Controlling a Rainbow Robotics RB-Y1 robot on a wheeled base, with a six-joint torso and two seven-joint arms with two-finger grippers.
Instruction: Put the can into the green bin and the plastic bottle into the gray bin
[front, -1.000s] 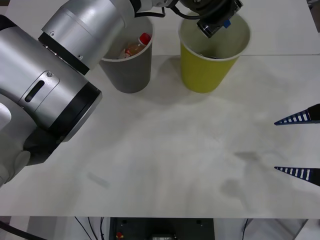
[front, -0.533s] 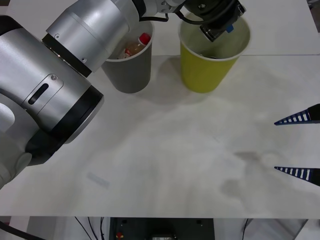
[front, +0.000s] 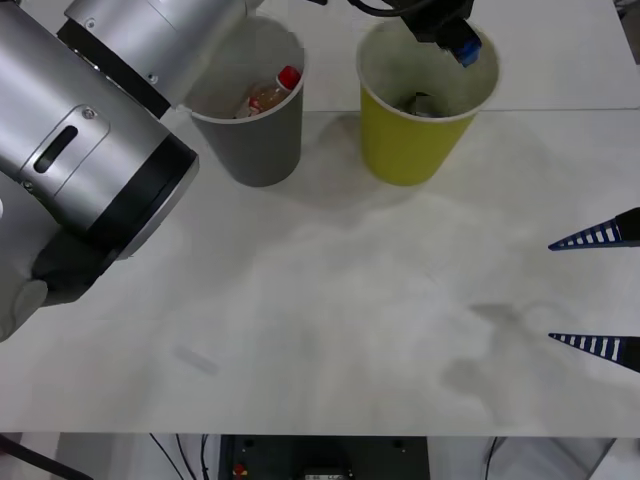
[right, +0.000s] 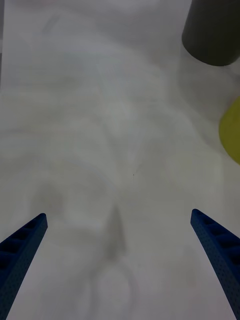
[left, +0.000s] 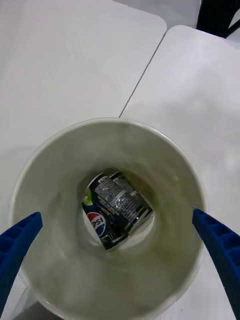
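Table (front: 330, 330) surface white, bare in the near part. Right gripper (front: 598, 291) is held above the table's right edge, near side — blue ribbed fingers spread wide, nothing between them; the right wrist view shows the same fingers (right: 22, 247) apart over bare table, with the gray bin and the green bin at the far end of its view.

Farther back, two bins stand upright side by side on the table, close but not touching. Gray bin (front: 262, 135) on the left: the plastic bottle (front: 270, 95) lies tilted inside it, red cap up against the inner wall near the rim. Green bin (front: 412, 140) on the right: cans lie together at the bottom, dark bodies with printed labels visible.

Left gripper (left: 120, 235) hangs above the green bin's mouth — fingers spread to either side of the rim, empty. The left arm (front: 110, 150) reaches across from the near left to the far side.
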